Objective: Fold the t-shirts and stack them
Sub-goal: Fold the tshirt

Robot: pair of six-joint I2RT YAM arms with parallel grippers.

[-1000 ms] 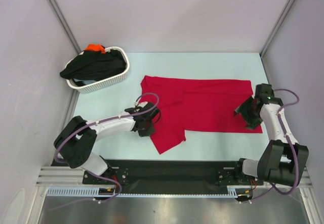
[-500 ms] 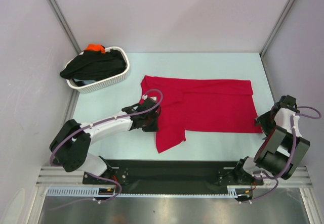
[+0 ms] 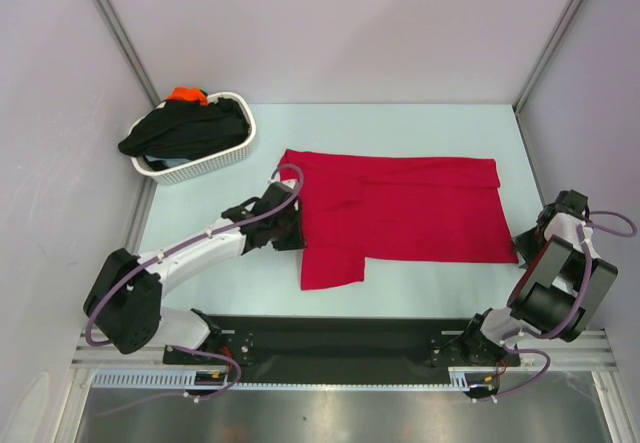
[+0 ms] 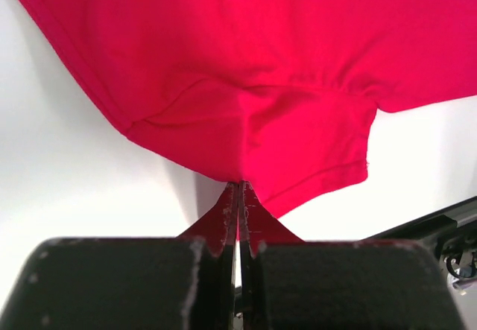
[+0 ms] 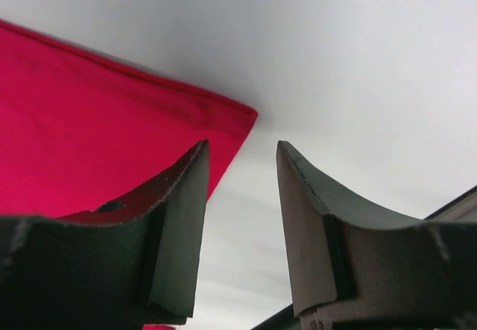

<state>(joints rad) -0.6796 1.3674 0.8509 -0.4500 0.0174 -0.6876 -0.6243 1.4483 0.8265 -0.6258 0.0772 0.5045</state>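
Observation:
A crimson red t-shirt [image 3: 410, 208] lies spread on the pale table, with a flap hanging toward the near edge at its left. My left gripper [image 3: 288, 225] is shut on the shirt's left edge. In the left wrist view the jaws [image 4: 240, 187] are closed together on a pinch of the red cloth [image 4: 246, 77]. My right gripper [image 3: 528, 240] is at the shirt's near right corner, open and empty. In the right wrist view [image 5: 241, 147] that red corner [image 5: 89, 121] lies just ahead of the fingers. Black [image 3: 190, 128] and orange [image 3: 187, 94] shirts lie heaped in the basket.
A white woven basket [image 3: 215, 161] stands at the far left of the table. Grey walls close in the left, back and right sides. A black rail [image 3: 330, 338] runs along the near edge by the arm bases.
My right gripper has come down and moved to the right. My left gripper has moved up and slightly away with the cloth, shifting the near flap.

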